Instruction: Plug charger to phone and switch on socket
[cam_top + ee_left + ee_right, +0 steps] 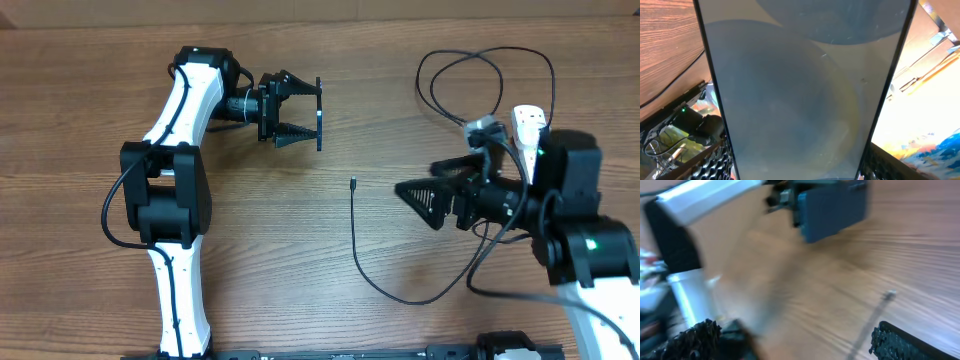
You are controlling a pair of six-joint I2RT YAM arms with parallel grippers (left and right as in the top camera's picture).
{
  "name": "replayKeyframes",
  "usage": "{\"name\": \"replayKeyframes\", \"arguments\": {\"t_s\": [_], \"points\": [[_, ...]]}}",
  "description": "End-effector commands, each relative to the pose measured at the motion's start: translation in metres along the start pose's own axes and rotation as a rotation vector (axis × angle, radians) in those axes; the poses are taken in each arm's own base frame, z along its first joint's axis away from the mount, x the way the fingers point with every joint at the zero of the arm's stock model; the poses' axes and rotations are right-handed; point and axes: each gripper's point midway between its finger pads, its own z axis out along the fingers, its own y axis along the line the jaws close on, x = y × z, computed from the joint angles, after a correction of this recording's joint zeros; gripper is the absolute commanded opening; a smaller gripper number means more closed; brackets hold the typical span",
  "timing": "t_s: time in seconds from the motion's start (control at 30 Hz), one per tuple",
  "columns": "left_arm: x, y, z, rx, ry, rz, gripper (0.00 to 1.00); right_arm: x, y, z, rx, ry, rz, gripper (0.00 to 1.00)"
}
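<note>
My left gripper point(312, 112) is shut on the phone point(319, 100), holding it on edge above the table at upper centre. The left wrist view is filled by the phone's dull grey-blue face point(800, 90), with a finger point(715, 160) on either side. The charger cable point(356, 240) lies on the wood, and its small connector tip point(353, 182) points away from me. My right gripper point(415, 190) stands open just right of that tip, holding nothing. The blurred right wrist view shows the tip point(888, 296) and the phone point(832, 207). The white socket point(527, 122) is partly hidden behind the right arm.
The black cable makes big loops point(480, 70) at the back right, near the socket. Another stretch curves along the front point(410, 300) towards the right arm's base. The left arm's body point(170, 190) fills the left side of the table.
</note>
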Motion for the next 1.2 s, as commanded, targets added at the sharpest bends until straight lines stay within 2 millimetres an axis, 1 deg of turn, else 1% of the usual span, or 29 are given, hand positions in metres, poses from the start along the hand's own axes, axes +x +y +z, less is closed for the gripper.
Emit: {"name": "replayKeyframes", "arguments": {"t_s": [0.0, 0.03, 0.07, 0.13, 0.2, 0.27, 0.3, 0.33, 0.43, 0.5, 0.57, 0.67, 0.73, 0.8, 0.87, 0.93, 0.97, 1.0, 1.07, 1.17], "points": [[0.006, -0.016, -0.001, 0.051, 0.019, 0.025, 0.75, -0.014, 0.029, 0.001, -0.199, -0.005, 0.014, 1.0], [0.006, -0.016, -0.001, 0.051, 0.019, 0.025, 0.75, -0.015, 0.024, 0.003, -0.184, -0.003, 0.045, 1.0], [0.006, -0.016, -0.001, 0.051, 0.019, 0.025, 0.75, -0.016, 0.015, 0.005, -0.139, 0.0, 0.1, 1.0], [0.006, -0.016, -0.001, 0.051, 0.019, 0.025, 0.75, -0.011, -0.01, 0.009, 0.009, 0.009, 0.196, 1.0], [0.006, -0.016, -0.001, 0.051, 0.02, 0.026, 0.75, 0.001, -0.036, 0.011, 0.185, 0.03, 0.265, 1.0], [0.006, -0.016, -0.001, 0.05, 0.02, 0.027, 0.75, 0.015, -0.057, 0.008, 0.354, 0.057, 0.327, 1.0], [0.006, -0.016, -0.001, 0.051, 0.02, 0.029, 0.75, 0.024, -0.067, 0.006, 0.445, 0.069, 0.364, 1.0], [0.006, -0.016, -0.001, 0.051, 0.02, 0.029, 0.75, 0.027, -0.069, 0.005, 0.477, 0.073, 0.377, 1.0], [0.006, -0.016, -0.001, 0.051, 0.02, 0.03, 0.75, 0.04, -0.072, 0.002, 0.549, 0.132, 0.39, 1.0], [0.006, -0.016, -0.001, 0.051, 0.02, 0.034, 0.75, 0.048, -0.075, -0.006, 0.611, 0.194, 0.418, 1.0], [0.006, -0.016, -0.001, 0.051, 0.019, 0.036, 0.75, 0.051, -0.078, -0.016, 0.681, 0.252, 0.445, 1.0], [0.006, -0.016, -0.001, 0.051, 0.02, 0.036, 0.75, 0.044, -0.077, -0.025, 0.738, 0.303, 0.466, 1.0], [0.006, -0.016, -0.001, 0.051, 0.019, 0.036, 0.75, 0.035, -0.076, -0.026, 0.748, 0.301, 0.483, 1.0], [0.006, -0.016, -0.001, 0.051, 0.019, 0.035, 0.74, 0.021, -0.073, -0.02, 0.715, 0.28, 0.477, 1.0], [0.006, -0.016, 0.0, 0.05, 0.02, 0.034, 0.74, 0.008, -0.062, -0.007, 0.613, 0.245, 0.471, 1.0], [0.006, -0.016, 0.0, 0.05, 0.02, 0.031, 0.73, -0.007, -0.04, 0.011, 0.441, 0.213, 0.463, 1.0], [0.006, -0.016, 0.0, 0.05, 0.02, 0.03, 0.73, -0.012, -0.033, 0.015, 0.39, 0.204, 0.458, 1.0], [0.007, -0.015, 0.0, 0.05, 0.02, 0.025, 0.73, -0.019, -0.024, 0.021, 0.328, 0.19, 0.444, 0.98], [0.008, -0.015, 0.0, 0.05, 0.02, 0.012, 0.73, -0.028, -0.018, 0.027, 0.3, 0.166, 0.397, 0.96], [0.008, -0.015, 0.0, 0.05, 0.02, 0.012, 0.73, -0.027, -0.021, 0.032, 0.358, 0.163, 0.362, 0.96]]}}
